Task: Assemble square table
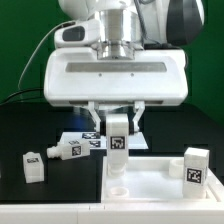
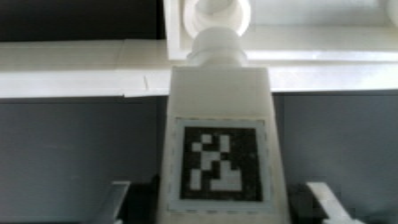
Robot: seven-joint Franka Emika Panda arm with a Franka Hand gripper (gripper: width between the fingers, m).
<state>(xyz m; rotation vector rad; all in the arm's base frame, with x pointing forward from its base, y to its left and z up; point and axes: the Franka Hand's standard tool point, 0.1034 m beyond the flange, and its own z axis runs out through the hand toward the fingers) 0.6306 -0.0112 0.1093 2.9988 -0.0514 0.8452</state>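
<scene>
My gripper (image 1: 118, 124) is shut on a white table leg (image 1: 118, 142) with a black-and-white tag on its face. The leg is held upright with its lower end above a corner socket (image 1: 118, 181) of the square table slab (image 1: 160, 188), on the exterior view's left side of the slab. The leg's end is not yet inside the socket. In the wrist view the tagged leg (image 2: 217, 140) fills the middle between the gripper's (image 2: 217, 205) two fingers (image 2: 114, 202), pointing at the socket (image 2: 214, 14) on the slab's raised rim (image 2: 89, 75).
A second leg (image 1: 196, 167) stands on the slab at the exterior view's right. Two more legs (image 1: 33, 166) (image 1: 66, 150) lie on the black table at the left. The marker board (image 1: 84, 140) lies behind the gripper.
</scene>
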